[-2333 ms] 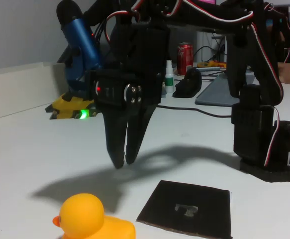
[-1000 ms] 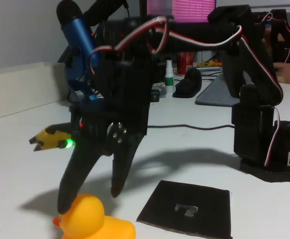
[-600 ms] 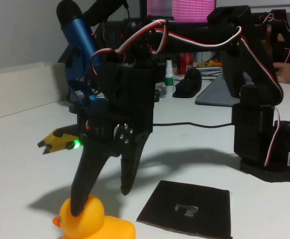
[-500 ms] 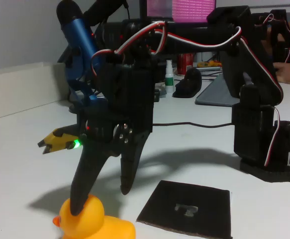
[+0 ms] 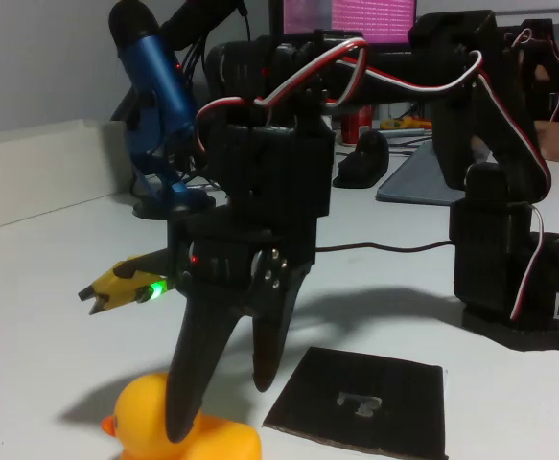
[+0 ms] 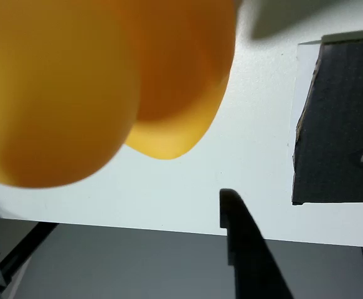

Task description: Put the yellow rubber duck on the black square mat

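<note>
Since the yellow rubber duck [image 5: 178, 428] looks glossy, soft and light, I'd pinch its plump body low, not the round head. My gripper [image 5: 223, 401] hangs spread wide over it, holding nothing. It sits on the table just left of the black square mat [image 5: 361, 401].

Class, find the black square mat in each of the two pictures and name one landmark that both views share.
Fixed view: the black square mat lies flat at bottom centre-right, right of the yellow rubber duck.
Wrist view: the mat sits at the right edge, cropped.
Shared landmark: the duck, bottom left in the fixed view, upper left in the wrist view.
</note>
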{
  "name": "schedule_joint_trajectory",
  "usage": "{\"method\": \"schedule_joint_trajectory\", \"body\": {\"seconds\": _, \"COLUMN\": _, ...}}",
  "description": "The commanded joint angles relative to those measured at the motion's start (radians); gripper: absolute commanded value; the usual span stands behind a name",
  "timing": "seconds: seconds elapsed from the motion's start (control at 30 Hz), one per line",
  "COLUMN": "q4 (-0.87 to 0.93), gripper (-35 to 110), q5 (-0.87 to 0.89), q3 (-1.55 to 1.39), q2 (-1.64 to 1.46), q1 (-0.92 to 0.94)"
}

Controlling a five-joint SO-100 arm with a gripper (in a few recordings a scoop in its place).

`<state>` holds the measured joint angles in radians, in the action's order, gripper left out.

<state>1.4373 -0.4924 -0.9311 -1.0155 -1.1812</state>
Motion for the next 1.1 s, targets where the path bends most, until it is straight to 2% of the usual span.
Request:
{"method": "schedule_joint_trajectory", "body": {"seconds": 0.0, "q4": 0.0, "gripper": 42, "q5": -0.003, "q3": 0.026, "q2": -0.018, "q1": -0.017}}
{"method": "schedule_joint_trajectory", "body": {"seconds": 0.2, "q4": -0.075, "gripper": 42, "q5": -0.003, "q3": 0.026, "q2": -0.023, "q1": 0.081}}
{"method": "schedule_joint_trajectory", "body": {"seconds": 1.07, "q4": -0.086, "gripper": 42, "q5": -0.009, "q3": 0.118, "q2": 0.038, "q1": 0.083}}
